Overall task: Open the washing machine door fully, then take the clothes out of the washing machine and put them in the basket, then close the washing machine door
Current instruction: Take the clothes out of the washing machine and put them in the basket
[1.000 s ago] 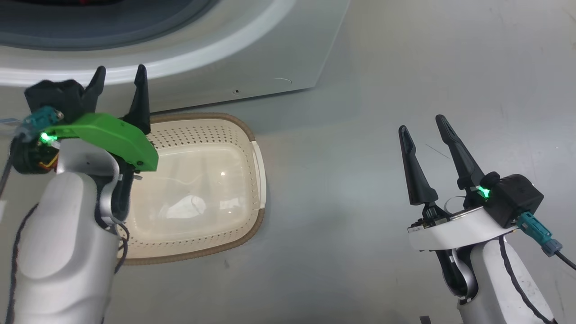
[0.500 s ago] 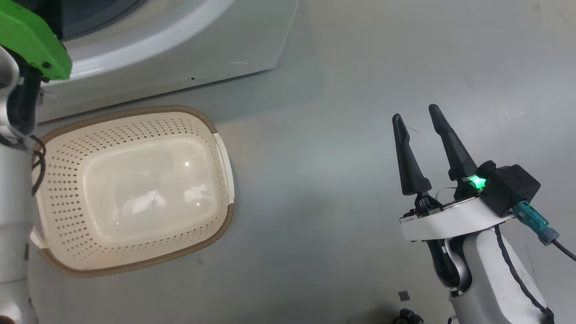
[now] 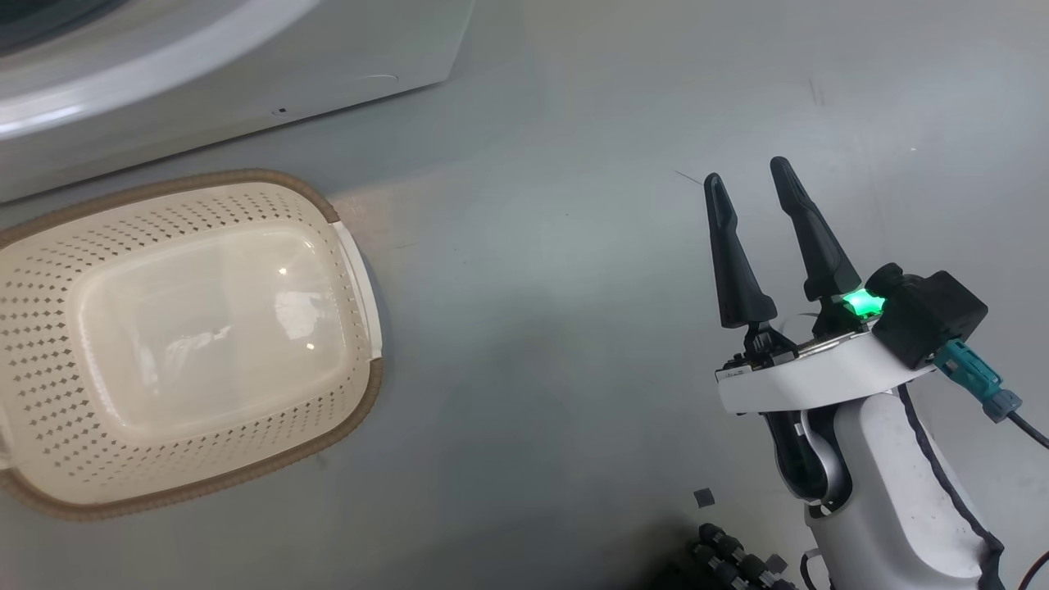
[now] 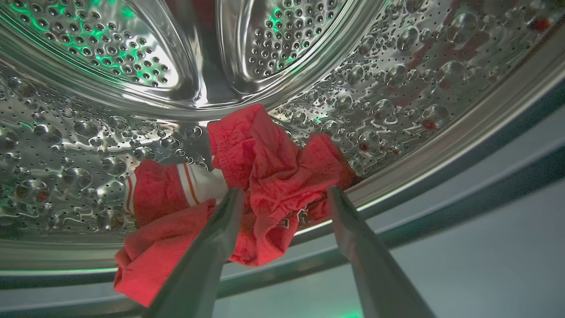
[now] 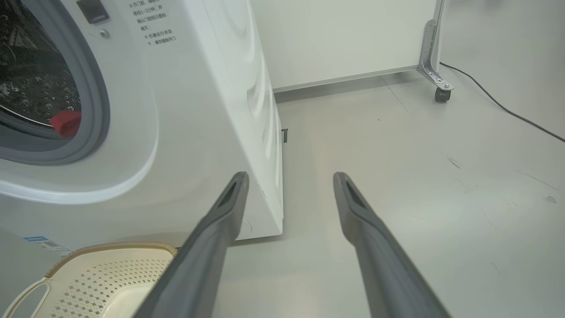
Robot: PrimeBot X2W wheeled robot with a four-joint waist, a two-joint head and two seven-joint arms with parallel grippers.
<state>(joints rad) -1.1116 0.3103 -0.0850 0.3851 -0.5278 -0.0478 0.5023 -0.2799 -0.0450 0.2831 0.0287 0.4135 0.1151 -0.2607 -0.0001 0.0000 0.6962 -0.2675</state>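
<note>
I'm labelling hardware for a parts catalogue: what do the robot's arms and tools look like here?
The right tool has two long, tapered black fingers on a white curved bracket, with a green light, a black box and a teal plug feeding a dark cable. Its forearm is pale grey-white. The left tool shows matching dark tapered fingers.

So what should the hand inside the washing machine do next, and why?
Probably ease the left gripper a little deeper and shut it on the clothes. Its fingers stand open on either side of a bunched red fold lying in the drum, not squeezing it yet, and the basket on the floor is empty.
</note>
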